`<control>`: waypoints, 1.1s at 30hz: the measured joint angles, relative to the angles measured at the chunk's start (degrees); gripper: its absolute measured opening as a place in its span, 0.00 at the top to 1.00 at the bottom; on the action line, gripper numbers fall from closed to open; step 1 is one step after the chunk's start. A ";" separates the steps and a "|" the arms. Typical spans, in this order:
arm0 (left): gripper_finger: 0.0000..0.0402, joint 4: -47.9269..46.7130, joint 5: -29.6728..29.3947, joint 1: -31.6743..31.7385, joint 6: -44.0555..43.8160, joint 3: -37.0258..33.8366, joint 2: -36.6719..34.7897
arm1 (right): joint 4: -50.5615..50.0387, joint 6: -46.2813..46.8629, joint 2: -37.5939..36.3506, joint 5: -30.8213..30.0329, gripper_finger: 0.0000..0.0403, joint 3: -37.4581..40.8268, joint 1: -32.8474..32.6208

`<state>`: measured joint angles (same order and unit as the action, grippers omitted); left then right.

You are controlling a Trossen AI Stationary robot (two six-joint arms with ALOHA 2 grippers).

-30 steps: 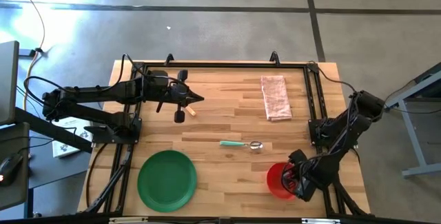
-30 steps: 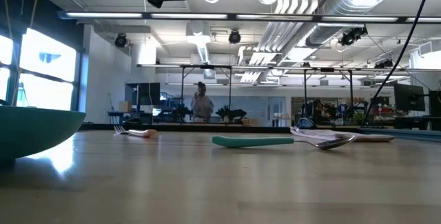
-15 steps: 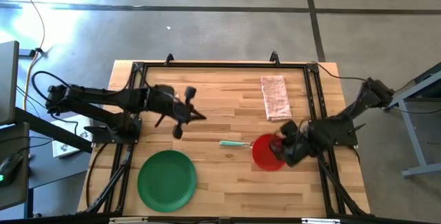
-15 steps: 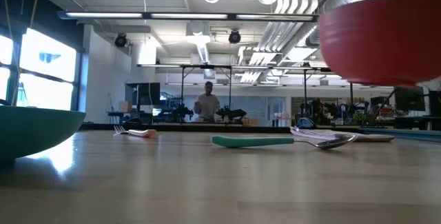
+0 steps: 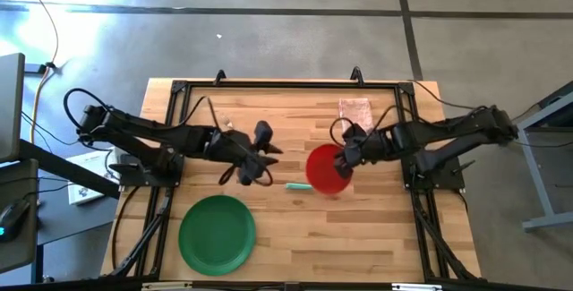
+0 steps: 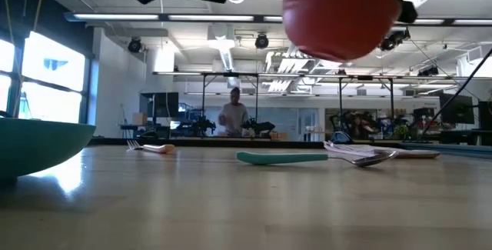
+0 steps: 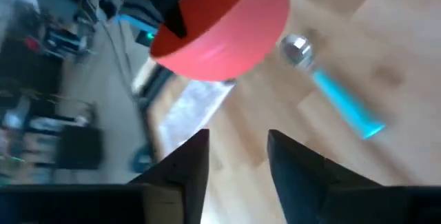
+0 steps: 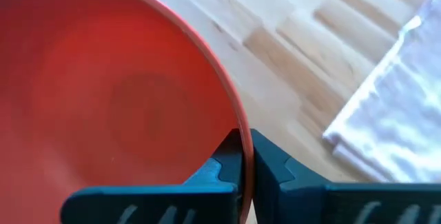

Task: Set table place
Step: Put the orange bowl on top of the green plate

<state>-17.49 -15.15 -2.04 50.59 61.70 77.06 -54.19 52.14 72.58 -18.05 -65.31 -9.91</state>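
My right gripper (image 5: 346,158) holds a red bowl (image 5: 326,169) in the air over the middle of the table (image 5: 295,255). The low view shows the bowl (image 6: 342,15) well above the wood. Under it a spoon with a teal handle (image 5: 295,186) lies flat; its metal head shows in the left wrist view (image 7: 296,47). My left gripper (image 5: 269,157) hovers just left of the bowl, open, with nothing between its fingers (image 7: 196,158). A green plate (image 5: 217,233) rests at the near left. My right gripper pinches the red bowl's rim (image 8: 241,124), one finger inside the bowl (image 8: 222,167) and one outside. The fingers slant down from the table's right side. The bowl is lifted clear of the table, its opening facing up.
A folded pale napkin (image 5: 355,110) lies at the far right, partly under my right arm. A fork with a peach handle (image 6: 154,148) lies on the far left part of the table. A black rail frame (image 5: 286,85) edges the tabletop. A person (image 6: 233,115) stands in the room behind.
My right gripper has carried the red bowl up from the near right corner toward the table's middle, over the spoon. My left gripper has moved from the far left toward the middle, closer to the bowl.
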 joint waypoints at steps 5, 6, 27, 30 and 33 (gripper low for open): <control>0.65 -3.80 -1.60 0.04 13.81 8.03 4.66 | 4.37 -4.85 0.19 2.71 1.00 -0.01 3.79; 0.65 -4.73 -1.60 0.04 15.97 9.40 5.53 | 4.72 -5.74 0.29 3.39 1.00 -0.01 4.46; 0.70 -19.82 -2.32 0.00 25.67 17.53 15.64 | 16.23 -21.25 11.33 17.55 1.00 -0.01 17.56; 0.70 -19.63 -3.45 0.02 26.26 17.54 15.84 | 17.72 -22.18 12.71 18.11 1.00 -0.01 17.85; 0.71 -19.97 -3.39 0.02 27.08 17.53 15.84 | 18.63 -22.50 14.30 18.16 1.00 -0.01 17.83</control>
<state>-37.46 -18.54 -2.02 77.67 79.22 92.90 -35.57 29.64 86.87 0.11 -65.32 7.92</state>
